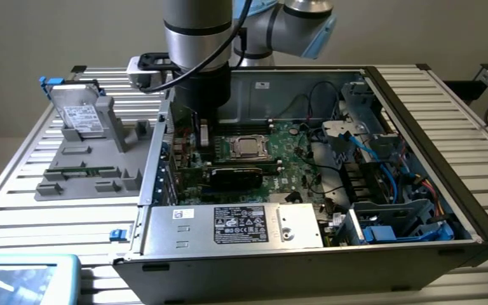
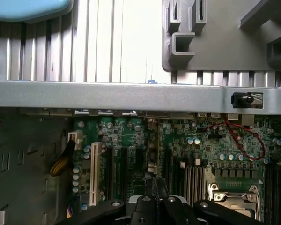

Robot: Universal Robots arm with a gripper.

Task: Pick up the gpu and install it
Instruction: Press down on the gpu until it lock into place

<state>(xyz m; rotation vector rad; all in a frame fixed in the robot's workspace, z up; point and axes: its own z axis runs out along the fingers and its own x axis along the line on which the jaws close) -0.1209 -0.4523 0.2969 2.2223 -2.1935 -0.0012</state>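
My gripper (image 2: 157,199) low inside case (image 1: 413,127), over motherboard (image 1: 261,159), upper centre of exterior view. Jaws shut on nothing.

Thin, flat, black card (image 2: 155,186), seen edge-on in the wrist view as a narrow dark strip. Standing upright on its long edge rather than lying flat. Not held by the closed fingers of the gripper (image 2: 155,202). Inside the open computer case, over the green board, in the zone of long parallel slots. Lined up lengthwise with those slots, beside the white one and short of the silver processor socket. Cannot tell whether its lower edge already touches a slot. Dark matte face, turned out of sight.
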